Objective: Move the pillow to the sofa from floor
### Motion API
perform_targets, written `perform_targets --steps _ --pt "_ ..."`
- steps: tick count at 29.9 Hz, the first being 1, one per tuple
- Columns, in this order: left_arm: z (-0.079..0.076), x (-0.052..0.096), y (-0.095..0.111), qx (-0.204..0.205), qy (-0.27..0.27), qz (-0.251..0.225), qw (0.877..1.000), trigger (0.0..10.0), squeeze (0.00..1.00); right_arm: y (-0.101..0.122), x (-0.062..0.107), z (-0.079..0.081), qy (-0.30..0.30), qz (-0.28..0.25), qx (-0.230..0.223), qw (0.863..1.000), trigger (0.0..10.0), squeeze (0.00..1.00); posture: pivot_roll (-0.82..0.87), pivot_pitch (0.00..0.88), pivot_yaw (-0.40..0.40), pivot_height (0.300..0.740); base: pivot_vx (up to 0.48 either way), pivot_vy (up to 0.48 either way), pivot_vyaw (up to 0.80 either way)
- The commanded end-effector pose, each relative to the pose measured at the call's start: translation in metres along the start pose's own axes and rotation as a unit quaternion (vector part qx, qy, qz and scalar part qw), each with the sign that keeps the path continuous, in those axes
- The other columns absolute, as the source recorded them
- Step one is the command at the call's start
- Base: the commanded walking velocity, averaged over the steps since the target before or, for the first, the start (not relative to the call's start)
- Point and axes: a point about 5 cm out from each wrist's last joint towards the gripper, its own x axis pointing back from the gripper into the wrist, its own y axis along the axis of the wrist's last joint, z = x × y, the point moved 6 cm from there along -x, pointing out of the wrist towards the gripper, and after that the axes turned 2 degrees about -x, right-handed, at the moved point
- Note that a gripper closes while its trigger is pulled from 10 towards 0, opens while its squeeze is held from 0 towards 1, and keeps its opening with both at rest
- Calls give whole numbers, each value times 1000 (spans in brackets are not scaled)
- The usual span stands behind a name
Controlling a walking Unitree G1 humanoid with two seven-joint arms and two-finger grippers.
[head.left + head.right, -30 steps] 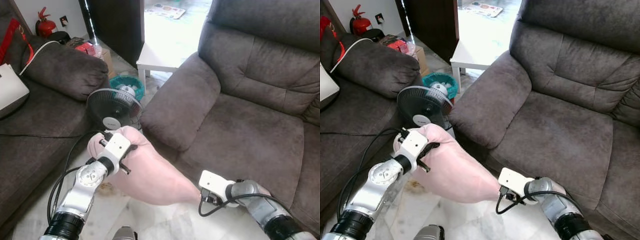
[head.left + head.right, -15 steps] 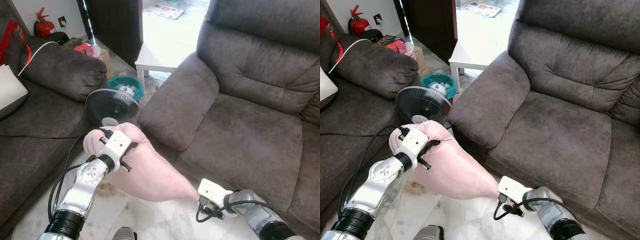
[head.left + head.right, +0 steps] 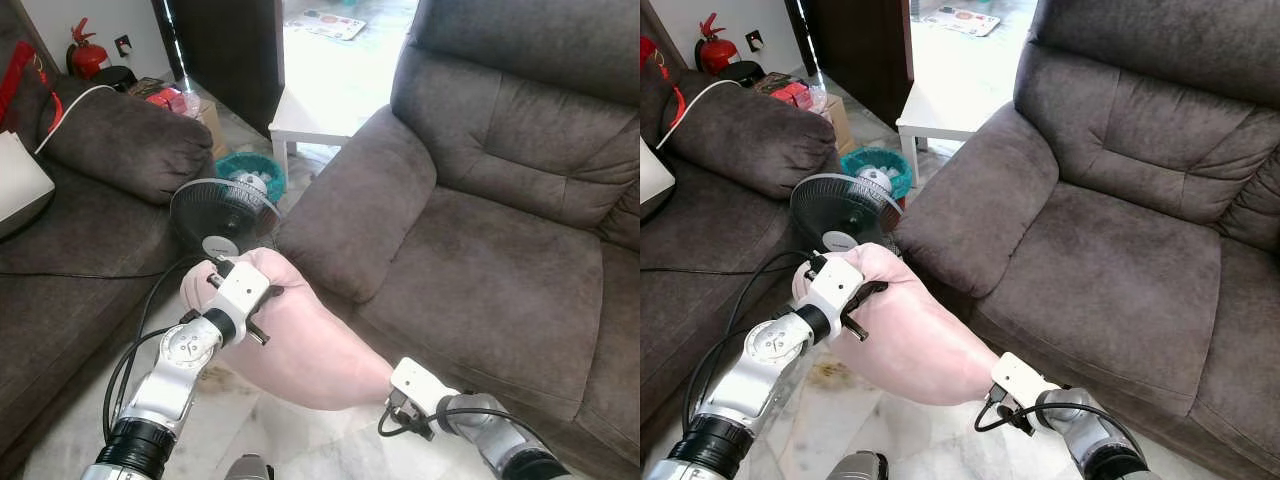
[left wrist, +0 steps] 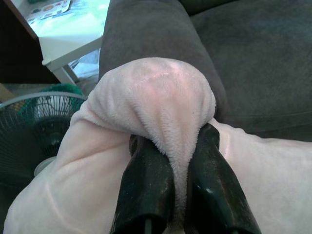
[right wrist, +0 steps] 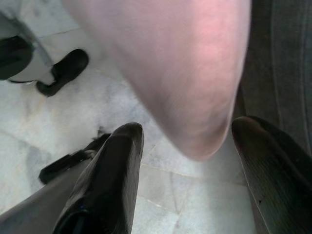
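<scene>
A pale pink pillow point(image 3: 305, 345) hangs above the marble floor, in front of the dark sofa point(image 3: 480, 250) on the right. My left gripper point(image 4: 178, 183) is shut on a bunched fold at the pillow's upper left corner, near the fan. The pillow slopes down to the right. Its lower end point(image 5: 195, 97) dangles between the spread fingers point(image 5: 109, 175) of my right gripper point(image 3: 398, 388), which is open just beneath it, close to the sofa's front edge. I cannot tell whether those fingers touch the fabric.
A black floor fan point(image 3: 225, 215) stands right behind the pillow, beside the sofa's armrest point(image 3: 355, 215). A second dark sofa point(image 3: 80, 240) fills the left side. Behind are a teal basket point(image 3: 258, 170), a white table point(image 3: 320, 110) and a cable point(image 3: 140, 330) along my left arm.
My left gripper has carried the pillow's corner slightly right, toward the sofa. The right arm has sunk lower and slid left under the pillow's end.
</scene>
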Motion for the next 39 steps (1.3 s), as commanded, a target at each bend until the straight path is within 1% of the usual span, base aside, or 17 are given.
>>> perform_targets --steps 1,3,5,9,15,18,20,24,28,30,33,37,38,39 --pt "7 -4 37 -23 6 -64 998 10000 0 -2 -1 -1 -6 -2 -17 1000 10000 0 178 96 -23 740 0 0 0" --pt "6 -4 36 -22 5 -63 998 10000 0 -2 -1 1 -4 -2 -20 1000 10000 0 178 96 -23 740 0 0 0" --pt "6 -4 35 -20 6 -62 998 10000 0 -6 -4 8 9 5 -17 1000 10000 0 179 102 -25 740 0 0 0" --pt "6 -4 36 -19 7 -64 998 10000 0 -11 -7 16 14 11 -20 1000 10000 0 183 104 -27 740 0 0 0" --pt "6 -5 37 -18 7 -64 998 10000 0 -6 -12 26 19 9 -39 999 10000 0 184 107 -28 740 0 0 0" --pt "6 -5 37 -18 8 -64 998 10000 0 4 -16 29 10 -2 -54 998 10000 0 187 108 -28 740 0 0 0" --pt "6 -5 37 -17 8 -64 998 10000 0 5 -16 29 8 -5 -57 998 10000 0 188 109 -28 740 0 0 0" --pt "6 -5 37 -17 9 -64 998 10000 0 12 -19 29 -14 -13 -72 997 10000 0 186 112 -28 740 0 0 0" --pt "6 -5 37 -16 8 -65 998 10000 0 13 -21 35 -12 -4 -74 997 10000 0 191 116 -27 740 0 0 0" --pt "6 -5 37 -16 8 -65 998 10000 0 15 -22 35 -14 -6 -81 997 10000 0 190 118 -26 740 0 0 0" --pt "6 -5 37 -16 8 -64 998 10000 0 10 -21 33 -22 -9 -88 996 10000 0 191 121 -26 740 0 0 0" --pt "6 -5 37 -16 9 -65 998 10000 0 12 -21 33 -21 -17 -97 995 10000 0 193 120 -27 740 0 0 0" --pt "7 -5 38 -16 9 -65 998 10000 0 13 -21 33 -20 -21 -104 994 0 0 192 121 -26 740 0 0 0" --pt "7 -5 38 -16 10 -65 998 10000 0 16 -21 33 -19 -26 -113 993 0 0 191 121 -27 740 0 0 0"
